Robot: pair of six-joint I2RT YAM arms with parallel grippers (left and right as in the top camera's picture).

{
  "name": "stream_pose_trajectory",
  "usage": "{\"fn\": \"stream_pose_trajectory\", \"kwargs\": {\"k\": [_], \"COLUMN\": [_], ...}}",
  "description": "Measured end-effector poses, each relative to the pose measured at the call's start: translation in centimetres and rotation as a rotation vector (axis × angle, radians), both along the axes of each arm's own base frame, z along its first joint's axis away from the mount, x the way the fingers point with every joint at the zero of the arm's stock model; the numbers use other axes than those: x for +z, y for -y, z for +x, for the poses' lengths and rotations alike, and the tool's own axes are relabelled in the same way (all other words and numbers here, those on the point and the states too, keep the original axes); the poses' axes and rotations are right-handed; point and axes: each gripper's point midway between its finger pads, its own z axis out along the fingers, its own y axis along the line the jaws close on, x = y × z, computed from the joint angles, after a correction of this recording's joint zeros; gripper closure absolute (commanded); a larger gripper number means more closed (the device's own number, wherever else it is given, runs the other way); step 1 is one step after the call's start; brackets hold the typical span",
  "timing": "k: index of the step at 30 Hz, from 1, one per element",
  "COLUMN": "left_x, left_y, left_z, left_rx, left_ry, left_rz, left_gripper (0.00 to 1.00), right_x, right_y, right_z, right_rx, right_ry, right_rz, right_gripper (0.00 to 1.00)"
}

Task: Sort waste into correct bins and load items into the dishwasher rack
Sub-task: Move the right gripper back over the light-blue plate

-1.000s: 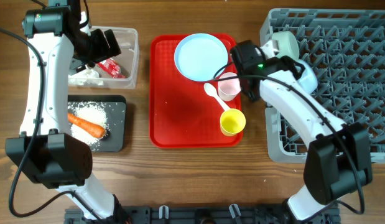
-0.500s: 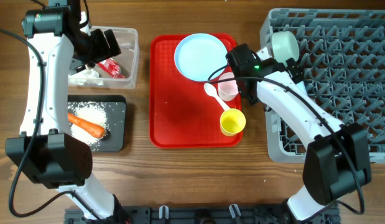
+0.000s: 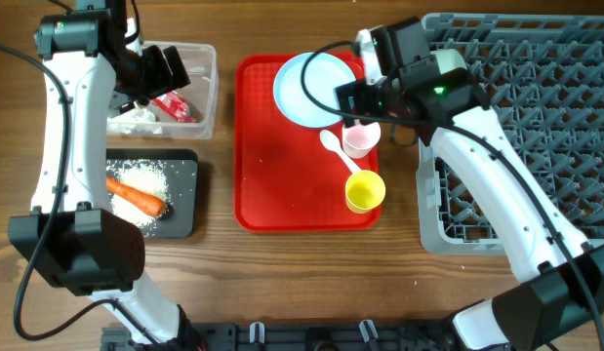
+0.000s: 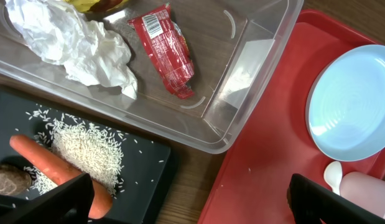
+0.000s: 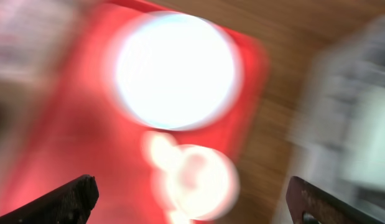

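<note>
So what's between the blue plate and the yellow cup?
The pink cup and white spoon, lying on the red tray; the overhead view shows it.

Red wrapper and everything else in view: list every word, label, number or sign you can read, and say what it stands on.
No text can be read anywhere.
Red wrapper in the clear tub: a white barcode patch and small print, too small to read.
Right wrist view: motion-blurred, nothing legible.
</note>
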Motion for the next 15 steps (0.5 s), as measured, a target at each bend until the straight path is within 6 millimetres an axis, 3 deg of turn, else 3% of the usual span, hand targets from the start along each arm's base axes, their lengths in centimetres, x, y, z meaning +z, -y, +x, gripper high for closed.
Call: {"fn": "stream_pose_trajectory", "kwargs": {"k": [2, 5, 15], "left_x": [0.0, 0.0, 0.0], "left_y": [0.0, 0.0, 0.0], "left_z": [0.0, 0.0, 0.0], "left_rx": [0.0, 0.0, 0.0], "left_ry": [0.0, 0.0, 0.0], "left_rz": [0.0, 0.0, 0.0], "left_gripper": [0.0, 0.0, 0.0], "right_x": [0.6, 1.1, -0.7], "right_y": [-2.1, -2.9, 0.0], "right_z": [-0.5, -0.6, -0.4], "right_rx": [0.069, 0.055, -0.245], "right_ry": [-0.016, -0.032, -0.108], "right_rz": [0.1, 0.172, 0.151], "right_gripper": [0.05, 0.11, 0.25]}}
